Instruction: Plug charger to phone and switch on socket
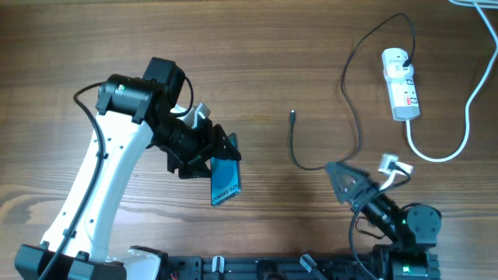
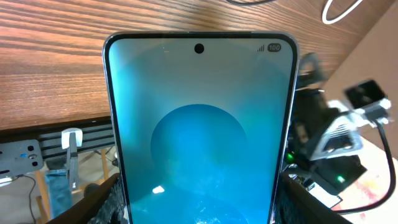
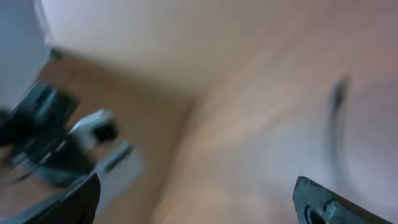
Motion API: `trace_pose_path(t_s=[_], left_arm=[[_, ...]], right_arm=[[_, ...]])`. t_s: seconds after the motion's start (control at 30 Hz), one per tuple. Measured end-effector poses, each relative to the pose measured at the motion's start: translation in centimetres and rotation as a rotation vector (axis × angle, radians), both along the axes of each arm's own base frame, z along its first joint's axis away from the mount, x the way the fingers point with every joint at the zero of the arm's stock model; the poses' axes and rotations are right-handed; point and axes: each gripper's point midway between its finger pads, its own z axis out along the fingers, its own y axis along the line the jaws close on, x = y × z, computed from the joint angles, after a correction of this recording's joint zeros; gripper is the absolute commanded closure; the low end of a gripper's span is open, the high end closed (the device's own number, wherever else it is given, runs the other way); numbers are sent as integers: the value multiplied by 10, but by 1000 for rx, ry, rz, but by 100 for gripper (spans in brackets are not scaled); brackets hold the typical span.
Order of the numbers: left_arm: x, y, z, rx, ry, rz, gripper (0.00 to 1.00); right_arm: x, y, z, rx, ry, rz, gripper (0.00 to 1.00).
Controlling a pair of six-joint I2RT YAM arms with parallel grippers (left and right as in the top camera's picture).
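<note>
My left gripper is shut on the phone, a cyan-screened smartphone with lettering at its lower end, held above the table left of centre. In the left wrist view the phone fills the frame between my fingers. The charger is a thin black cable running from the socket at the back right, looping down to a free connector tip on the table. My right gripper is open and empty at the front right, near the cable's lower bend. The blurred right wrist view shows a dark streak of charger cable.
A thicker white cord loops from the socket toward the back right corner. A black rail runs along the front edge between the two arm bases. The right arm's gripper shows in the left wrist view.
</note>
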Motion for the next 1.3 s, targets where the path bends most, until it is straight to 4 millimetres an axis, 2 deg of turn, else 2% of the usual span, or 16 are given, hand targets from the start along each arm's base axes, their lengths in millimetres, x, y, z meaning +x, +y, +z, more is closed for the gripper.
trace_pose_path(t_s=[0.1,0.17,0.27,0.4,0.47,0.5,0.6,0.67,0.77,0.93,1.03,1.1,1.13,1.17,1.27,1.3], left_arm=[[0,0,0,-3,1,0,82],[1,-1,0,-4,-4,0,81],[10,-3,0,-15,-47,0,78],[20,-6,0,-28,-96,0,77],[25,-7,1,-35,-120,0,76],[30,-8,1,-41,-142,1,76],[42,-12,3,-57,-203,2,75],[49,-13,4,-57,-229,12,75],[73,-7,0,4,-285,103,75],[101,0,0,61,-297,285,76],[107,2,1,68,-274,370,75],[111,1,2,64,-269,401,75],[111,1,2,63,-264,408,75],[111,1,2,64,-262,412,75],[111,2,2,66,-263,416,75],[112,2,2,66,-264,416,74]], right_arm=[[-37,28,-3,115,153,261,0],[-42,31,-3,133,178,296,0],[-46,33,2,55,52,329,0],[-24,21,3,-18,-18,191,1],[-13,10,2,-114,59,107,1],[-9,-3,-2,-248,160,42,1],[8,-14,30,-422,172,36,1],[11,1,31,-436,183,128,0],[6,51,43,-441,75,297,1],[-6,110,65,-463,-66,305,0],[6,142,62,-449,-58,230,1],[18,163,59,-420,-68,203,7],[27,176,67,-379,-101,189,11],[34,188,59,-370,-94,189,18],[47,199,65,-312,-132,158,28],[53,201,63,-306,-137,136,36]])
